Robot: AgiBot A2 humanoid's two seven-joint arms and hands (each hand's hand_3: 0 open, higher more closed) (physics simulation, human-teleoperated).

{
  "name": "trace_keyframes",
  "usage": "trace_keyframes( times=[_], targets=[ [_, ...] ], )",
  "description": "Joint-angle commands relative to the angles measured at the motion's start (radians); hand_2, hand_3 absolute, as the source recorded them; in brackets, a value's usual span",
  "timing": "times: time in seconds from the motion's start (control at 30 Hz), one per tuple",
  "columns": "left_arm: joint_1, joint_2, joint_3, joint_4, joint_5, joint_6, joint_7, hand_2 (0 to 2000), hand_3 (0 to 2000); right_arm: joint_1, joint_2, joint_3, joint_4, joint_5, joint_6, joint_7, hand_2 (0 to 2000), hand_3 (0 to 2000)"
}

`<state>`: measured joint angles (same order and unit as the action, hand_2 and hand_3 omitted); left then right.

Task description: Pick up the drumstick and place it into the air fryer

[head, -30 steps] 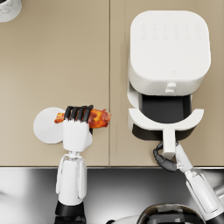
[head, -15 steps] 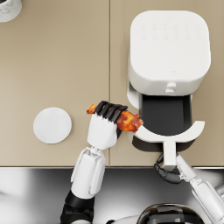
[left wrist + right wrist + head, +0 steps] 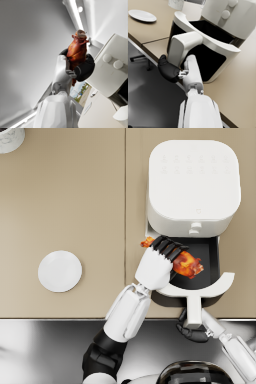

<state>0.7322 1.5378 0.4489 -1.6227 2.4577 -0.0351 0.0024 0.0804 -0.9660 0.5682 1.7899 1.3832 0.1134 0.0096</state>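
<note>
The roasted orange-brown drumstick [image 3: 186, 264] is held by my left hand [image 3: 159, 263] above the open black drawer [image 3: 206, 253] of the white air fryer [image 3: 194, 185]. Its thick end hangs over the drawer; its thin end [image 3: 147, 242] sticks out past the drawer's left edge. In the left wrist view the left hand [image 3: 77, 67] grips the drumstick [image 3: 77, 51] around its middle. My right hand [image 3: 192, 328] grips the drawer's white handle [image 3: 194, 307] at the counter's front edge; the right wrist view shows that hand [image 3: 169, 71] wrapped around the handle [image 3: 181, 47].
A white round plate [image 3: 60, 271] lies on the beige counter [image 3: 75, 203] to the left. A pale cup [image 3: 10, 138] stands at the far left corner. The counter's front edge runs below the plate, with dark floor beyond.
My left hand has carried the drumstick rightward from beside the plate, across the counter, to above the open drawer. The right hand has stayed on the drawer handle.
</note>
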Motion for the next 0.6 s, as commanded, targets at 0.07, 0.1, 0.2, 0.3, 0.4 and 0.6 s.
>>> trace_keyframes(
  times=[0.07,0.1,0.2,0.3,0.4,0.6],
  targets=[
    [0.069,-0.012,0.067,0.052,-0.001,0.004,-0.001,0,1347,0.002,0.026,0.021,0.012,0.000,-0.003,-0.004,2000,2000],
    [0.056,-0.025,0.063,0.035,0.000,0.007,-0.001,0,1020,0.003,0.045,0.036,0.022,0.000,-0.006,-0.005,2000,2000],
    [-0.019,-0.070,0.036,-0.045,0.000,0.005,-0.001,0,40,0.008,0.122,0.099,0.073,-0.001,-0.028,-0.004,2000,2000],
    [-0.099,-0.130,-0.037,-0.145,0.001,0.020,-0.001,0,0,0.008,0.187,0.149,0.130,-0.001,-0.025,-0.005,2000,2000],
    [-0.187,-0.183,-0.154,-0.236,0.000,0.029,-0.002,0,0,0.096,-0.063,0.295,0.278,-0.006,-0.057,-0.007,2000,2000],
    [-0.386,-0.238,-0.375,-0.337,0.000,0.034,-0.002,0,0,0.207,-0.085,0.261,0.181,-0.014,-0.053,-0.003,2000,2000]
  ],
)
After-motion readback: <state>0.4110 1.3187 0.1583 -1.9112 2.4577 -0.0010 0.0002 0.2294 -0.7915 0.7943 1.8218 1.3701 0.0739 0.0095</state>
